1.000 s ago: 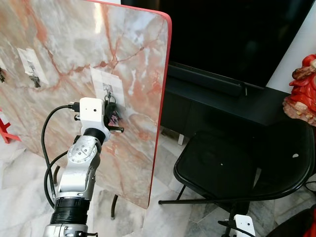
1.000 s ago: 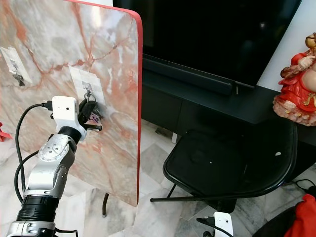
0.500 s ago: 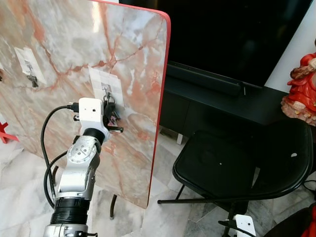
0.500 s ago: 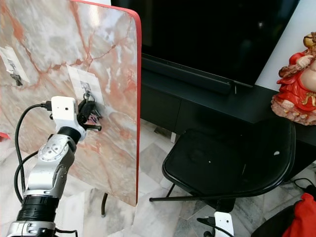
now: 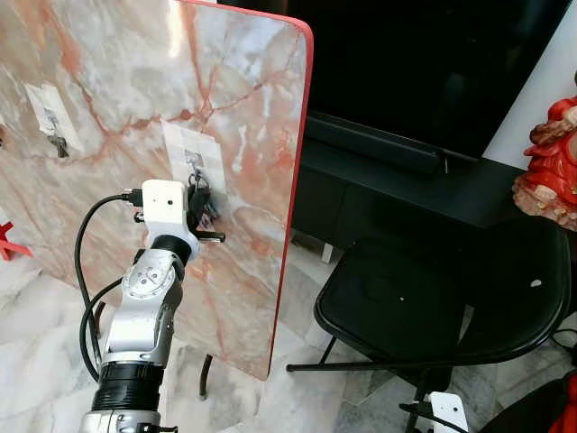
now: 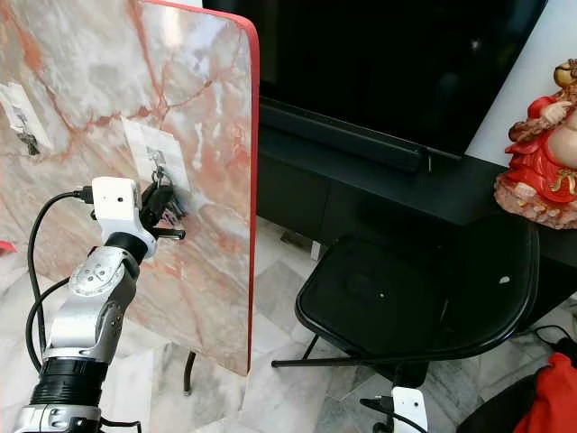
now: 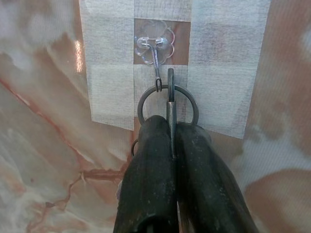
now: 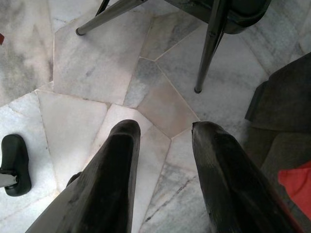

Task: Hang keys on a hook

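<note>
The left gripper is raised against an upright marble-patterned tabletop with a red rim, its two black fingers pressed together on the keys. In the left wrist view a key blade is pinched between the fingers, and the key ring sits just beyond their tips. The ring meets the lower end of a clear adhesive wire hook stuck on a white patch; whether the ring is fully seated on the hook cannot be told. The right gripper hangs idle with fingers spread apart above the marble floor, near a black folding chair.
</note>
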### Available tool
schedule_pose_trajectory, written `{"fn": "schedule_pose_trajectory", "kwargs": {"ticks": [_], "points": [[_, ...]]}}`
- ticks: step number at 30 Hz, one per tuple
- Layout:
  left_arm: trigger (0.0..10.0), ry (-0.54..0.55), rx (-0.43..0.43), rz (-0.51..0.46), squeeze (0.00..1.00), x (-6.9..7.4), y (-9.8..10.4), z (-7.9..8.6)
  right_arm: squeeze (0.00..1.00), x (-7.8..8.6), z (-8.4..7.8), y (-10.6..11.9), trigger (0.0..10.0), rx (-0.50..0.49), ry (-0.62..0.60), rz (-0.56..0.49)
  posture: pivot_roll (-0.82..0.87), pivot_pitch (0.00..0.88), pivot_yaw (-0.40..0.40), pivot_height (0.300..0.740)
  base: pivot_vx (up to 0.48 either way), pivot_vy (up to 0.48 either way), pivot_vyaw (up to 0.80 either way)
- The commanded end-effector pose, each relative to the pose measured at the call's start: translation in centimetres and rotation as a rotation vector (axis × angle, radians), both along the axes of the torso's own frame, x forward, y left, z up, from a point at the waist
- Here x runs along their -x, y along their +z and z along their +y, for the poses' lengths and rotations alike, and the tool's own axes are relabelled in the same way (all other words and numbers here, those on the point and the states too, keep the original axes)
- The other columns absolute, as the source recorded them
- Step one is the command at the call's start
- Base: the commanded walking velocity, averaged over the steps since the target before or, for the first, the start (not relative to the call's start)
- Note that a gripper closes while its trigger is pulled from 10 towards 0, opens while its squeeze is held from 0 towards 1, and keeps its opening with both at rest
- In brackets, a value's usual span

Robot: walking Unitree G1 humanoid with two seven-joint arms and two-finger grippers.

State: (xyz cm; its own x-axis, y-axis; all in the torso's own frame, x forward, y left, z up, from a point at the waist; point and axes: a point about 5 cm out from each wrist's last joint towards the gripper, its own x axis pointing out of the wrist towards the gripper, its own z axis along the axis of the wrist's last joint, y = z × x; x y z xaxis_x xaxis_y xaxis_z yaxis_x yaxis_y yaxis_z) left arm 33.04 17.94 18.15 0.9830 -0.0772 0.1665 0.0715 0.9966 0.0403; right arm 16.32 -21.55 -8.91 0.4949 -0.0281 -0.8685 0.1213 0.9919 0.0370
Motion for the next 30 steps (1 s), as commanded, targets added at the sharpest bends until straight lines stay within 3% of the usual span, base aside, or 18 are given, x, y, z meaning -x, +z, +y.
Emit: {"fn": "schedule_pose_trajectory", "kwargs": {"ticks": [1,8,11,13,30], "points": [[10.0,0.001,0.001,0.007,0.38,0.1,-0.29,-0.07,0.0,0.01,-0.59,0.11,10.0,0.014,-0.004,0.005,0.06,0.0,-0.106,0.74,0.0,0.0,0.0],[10.0,0.014,-0.004,-0.002,0.4,0.31,-0.21,0.17,0.0,0.02,-0.62,0.11,10.0,0.018,0.006,0.007,0.06,0.0,-0.106,0.74,0.0,0.0,0.0],[10.0,0.018,-0.007,-0.002,0.45,0.32,-0.24,0.21,0.0,0.02,-0.62,0.11,10.0,0.018,0.007,0.007,0.06,0.0,-0.106,0.74,0.0,0.0,0.0],[10.0,0.018,-0.007,-0.002,0.7,0.32,-0.22,0.19,0.0,0.02,-0.61,0.11,10.0,0.018,0.006,0.007,0.06,0.0,-0.106,0.74,0.0,0.0,0.0],[10.0,0.028,-0.018,-0.009,0.69,0.94,-0.16,0.52,0.0,0.04,-0.52,0.09,10.0,0.016,0.01,0.007,0.06,0.0,-0.097,0.74,0.0,0.0,0.0]]}}
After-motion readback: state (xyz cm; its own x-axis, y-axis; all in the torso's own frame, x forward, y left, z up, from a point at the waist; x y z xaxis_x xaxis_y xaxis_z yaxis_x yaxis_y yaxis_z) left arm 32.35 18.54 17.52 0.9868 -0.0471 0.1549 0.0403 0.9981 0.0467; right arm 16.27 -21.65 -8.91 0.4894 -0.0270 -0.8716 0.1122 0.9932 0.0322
